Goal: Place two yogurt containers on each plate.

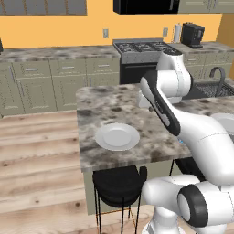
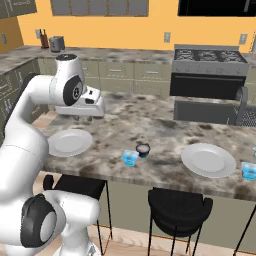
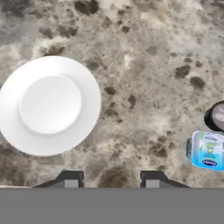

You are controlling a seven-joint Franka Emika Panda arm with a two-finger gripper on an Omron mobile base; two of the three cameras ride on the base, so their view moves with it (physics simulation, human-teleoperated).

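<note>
Mottled granite island counter point(image 2: 165, 125) carries two pale round plates point(image 2: 70, 142) point(image 2: 208, 160); right base view shows light-blue boxy tubs point(image 2: 130, 158) point(image 2: 248, 171) near its front edge, beside a dark round cup point(image 2: 143, 149). Gripper point(image 3: 111, 178) hovers with fingers apart, holding nothing.

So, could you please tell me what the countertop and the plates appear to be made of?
The mottled grey-brown island countertop looks like polished granite, judging by its dark speckles. The round pale grey-white plates look like smooth glazed ceramic, though plain matte plastic is possible.

Granite island counter point(image 2: 165, 125) w/ black stools point(image 2: 177, 210) under; stove point(image 2: 210, 62), sink point(image 1: 215, 87) behind.
</note>
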